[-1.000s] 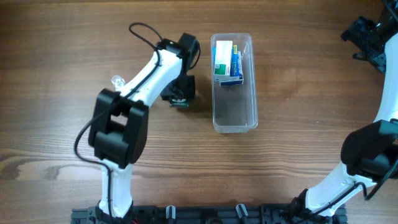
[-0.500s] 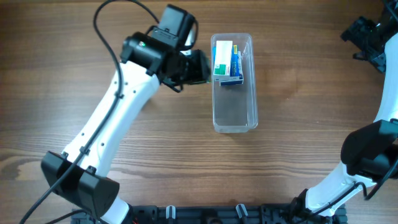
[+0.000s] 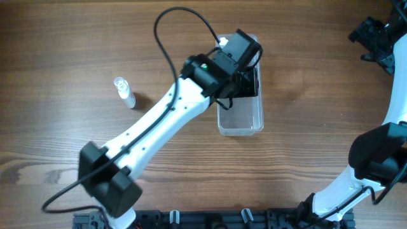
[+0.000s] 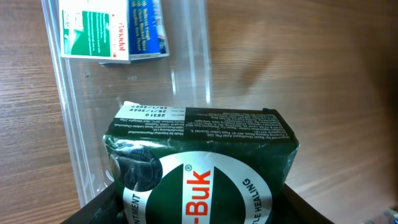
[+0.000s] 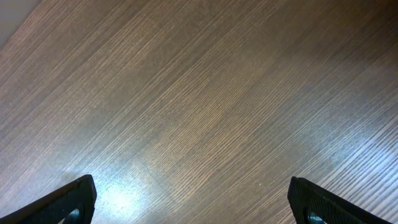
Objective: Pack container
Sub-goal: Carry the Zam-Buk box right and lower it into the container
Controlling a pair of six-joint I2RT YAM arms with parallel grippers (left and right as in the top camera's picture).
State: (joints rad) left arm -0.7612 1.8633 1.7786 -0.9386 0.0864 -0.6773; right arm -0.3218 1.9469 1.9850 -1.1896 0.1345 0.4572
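The container [image 3: 241,124] lies just right of centre in the overhead view, its long axis running up the frame. It looks light, thin-walled and slick, so it would likely skid on the wooden table [image 3: 63,51] if nudged. A pinch over one long rim would probably hold best (the walls may flex). The left gripper [image 3: 244,77] hovers above its upper half, jaws partly closed on a dark green box [image 4: 199,162], seemingly clear of the tub. The right gripper [image 5: 193,198], upper right, gapes fully and holds nothing.

One container [image 3: 241,124], three boxes [image 4: 199,168], one bottle [image 3: 124,93], two arms [image 3: 159,121].
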